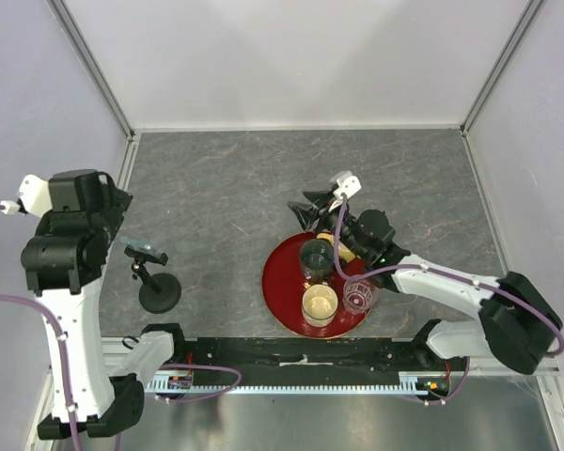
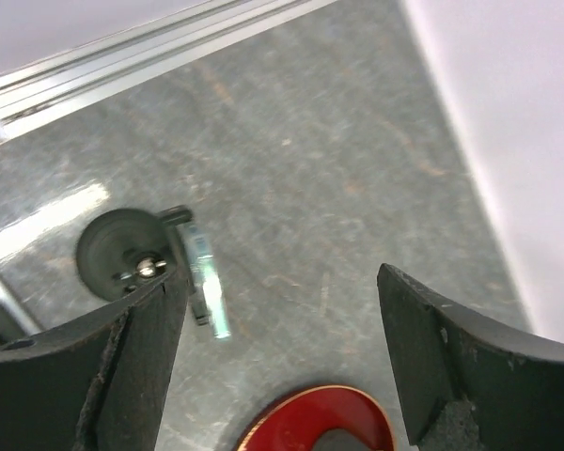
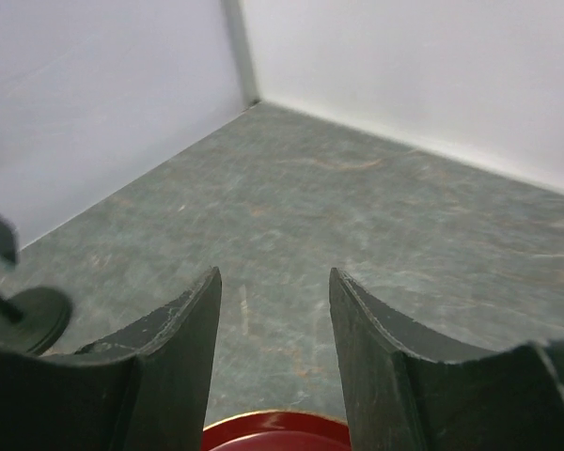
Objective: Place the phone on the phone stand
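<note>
The phone stand stands on the table at the left, with a round black base and a thin post. The phone, thin with a teal sheen, rests in the cradle on top of it. In the left wrist view the phone shows edge-on beside the stand's base. My left gripper is up and left of the stand, open and empty. My right gripper is open and empty over the far rim of the red tray. The stand's base shows at that view's left edge.
A round red tray sits at centre right and holds a dark cup, a beige cup and a clear cup. White walls enclose the grey table on three sides. The tray's rim shows in both wrist views.
</note>
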Controlling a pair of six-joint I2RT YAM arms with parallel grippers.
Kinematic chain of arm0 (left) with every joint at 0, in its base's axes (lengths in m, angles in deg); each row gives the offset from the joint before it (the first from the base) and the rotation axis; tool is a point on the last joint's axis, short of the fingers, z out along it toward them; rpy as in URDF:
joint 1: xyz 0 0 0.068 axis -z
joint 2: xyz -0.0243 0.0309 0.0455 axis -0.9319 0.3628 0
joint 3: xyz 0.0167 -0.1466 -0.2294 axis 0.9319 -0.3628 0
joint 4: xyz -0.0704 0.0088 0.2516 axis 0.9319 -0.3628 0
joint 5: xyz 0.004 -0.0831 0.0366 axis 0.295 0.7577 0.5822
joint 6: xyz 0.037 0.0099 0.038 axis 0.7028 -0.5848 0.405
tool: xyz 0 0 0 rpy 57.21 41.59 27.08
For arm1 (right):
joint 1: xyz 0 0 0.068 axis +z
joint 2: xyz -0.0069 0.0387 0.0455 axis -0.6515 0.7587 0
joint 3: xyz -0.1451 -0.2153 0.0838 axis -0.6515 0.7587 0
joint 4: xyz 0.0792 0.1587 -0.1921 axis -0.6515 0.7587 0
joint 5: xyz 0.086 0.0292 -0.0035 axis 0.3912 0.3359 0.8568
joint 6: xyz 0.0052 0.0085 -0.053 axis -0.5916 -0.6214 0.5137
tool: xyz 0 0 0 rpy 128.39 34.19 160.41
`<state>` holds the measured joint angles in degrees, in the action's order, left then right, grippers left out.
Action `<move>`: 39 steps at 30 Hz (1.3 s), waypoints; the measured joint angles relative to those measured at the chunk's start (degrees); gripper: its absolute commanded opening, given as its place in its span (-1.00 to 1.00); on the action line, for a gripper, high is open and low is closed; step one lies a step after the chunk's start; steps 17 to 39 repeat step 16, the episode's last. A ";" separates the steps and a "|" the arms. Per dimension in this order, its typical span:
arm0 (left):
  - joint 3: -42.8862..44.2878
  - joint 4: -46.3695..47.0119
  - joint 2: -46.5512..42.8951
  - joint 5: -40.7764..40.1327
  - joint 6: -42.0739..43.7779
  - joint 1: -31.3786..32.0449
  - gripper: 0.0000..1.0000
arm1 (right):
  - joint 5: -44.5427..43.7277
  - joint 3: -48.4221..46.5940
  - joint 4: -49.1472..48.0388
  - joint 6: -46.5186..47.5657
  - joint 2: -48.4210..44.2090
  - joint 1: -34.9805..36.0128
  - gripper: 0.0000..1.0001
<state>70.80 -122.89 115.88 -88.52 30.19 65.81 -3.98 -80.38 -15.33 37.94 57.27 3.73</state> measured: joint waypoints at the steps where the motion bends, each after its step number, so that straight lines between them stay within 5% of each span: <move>1: 1.62 0.48 -0.09 0.48 0.79 0.00 0.70 | -2.21 -0.83 2.38 0.00 -1.53 0.02 0.16; 8: 3.23 13.16 -1.55 15.91 6.60 3.72 0.69 | -24.52 -7.32 24.68 -0.17 -17.07 -0.02 0.54; 16: -0.68 27.41 4.68 15.17 12.17 41.88 0.70 | -38.75 -17.92 52.30 -1.70 -45.48 -0.37 0.96; 39: -0.68 27.41 4.68 15.17 12.17 41.88 0.70 | -38.75 -17.92 52.30 -1.70 -45.48 -0.37 0.96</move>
